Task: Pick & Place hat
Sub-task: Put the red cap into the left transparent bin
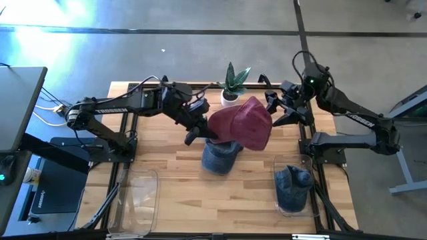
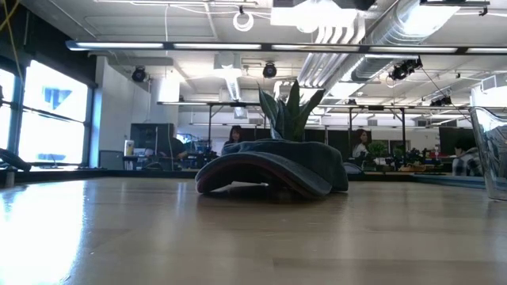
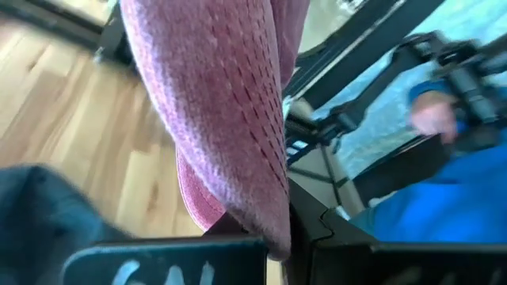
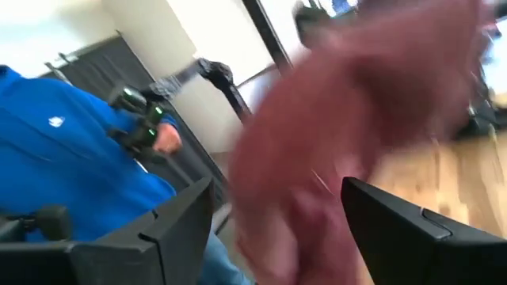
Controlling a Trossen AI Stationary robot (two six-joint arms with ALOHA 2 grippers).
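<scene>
above the denim cap [image 1: 219, 157] at mid-table, the maroon hat [image 1: 243, 123] hangs in the air, just in front of the potted plant [image 1: 231, 85]. the left gripper [image 1: 198, 130] has its fingers pressed together on the hat's edge on the side away from the right arm; the left wrist view shows the maroon mesh cloth [image 3: 230, 111] running down into the closed jaws. the right gripper [image 1: 283, 110] sits just beside the hat's far side with its fingers [image 4: 404, 226] spread wide, the cloth [image 4: 356, 119] lying between them but not pinched. a second denim cap [image 1: 293, 187] lies in a clear bin [image 1: 280, 203] well apart from the plant, on the right arm's side. the hat looks light and soft, sagging and folding under its own weight, so it will likely drape and swing. the firmer brim or a seamed edge seems the surest place to hold.
</scene>
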